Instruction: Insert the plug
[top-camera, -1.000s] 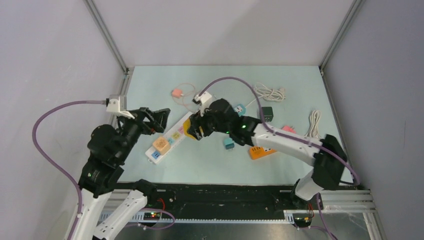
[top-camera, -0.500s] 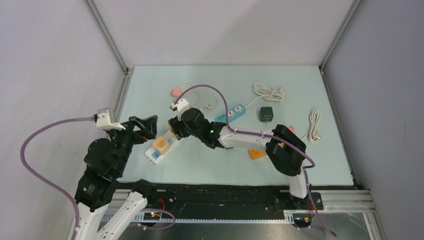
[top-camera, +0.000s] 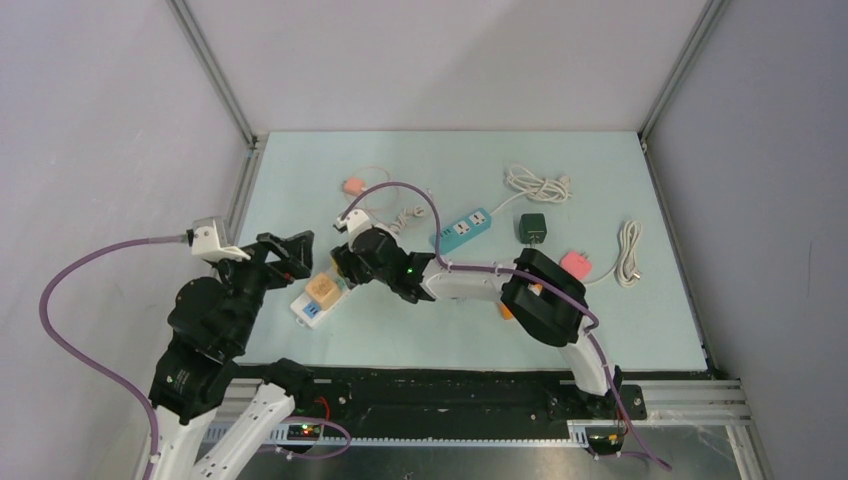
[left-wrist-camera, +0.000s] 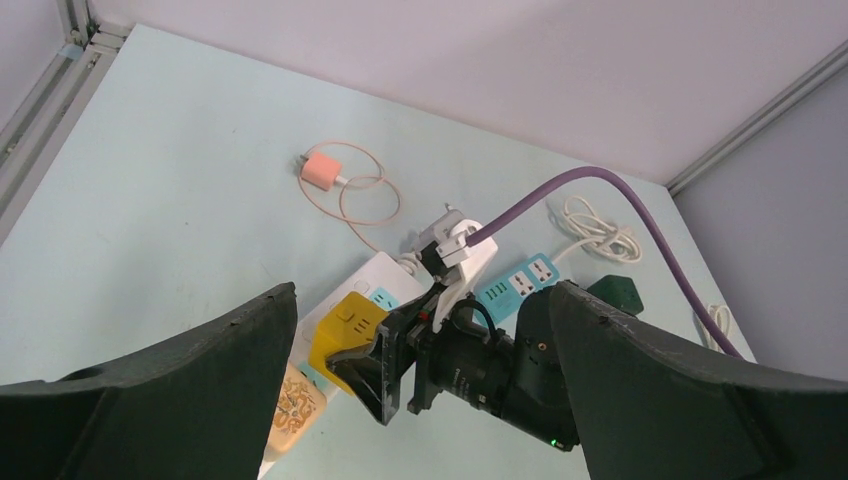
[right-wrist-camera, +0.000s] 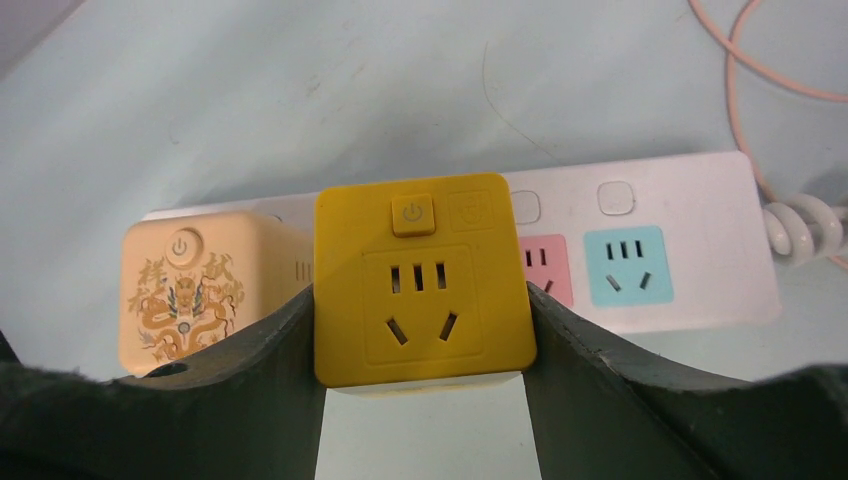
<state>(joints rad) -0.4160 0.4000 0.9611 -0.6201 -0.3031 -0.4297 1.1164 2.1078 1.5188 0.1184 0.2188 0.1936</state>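
The right gripper (right-wrist-camera: 420, 345) is clamping a yellow cube plug (right-wrist-camera: 422, 270) between its partly closed fingers, holding it directly over the white power strip (right-wrist-camera: 700, 200) that is lying just beyond its fingertips. A peach cube (right-wrist-camera: 190, 300) is sitting on the strip right beside the held plug on one side, while pink and blue sockets are showing free on the other. Whether the prongs are seated cannot be told. The left gripper (top-camera: 292, 252), jaws spread wide and holding nothing, is hovering high above the table, off to the side of the strip. Doing this step well likely means squaring the cube to the strip, lining its prongs with the socket beneath, and pressing straight down without nudging the peach neighbour, perhaps with the empty hand steadying the strip.
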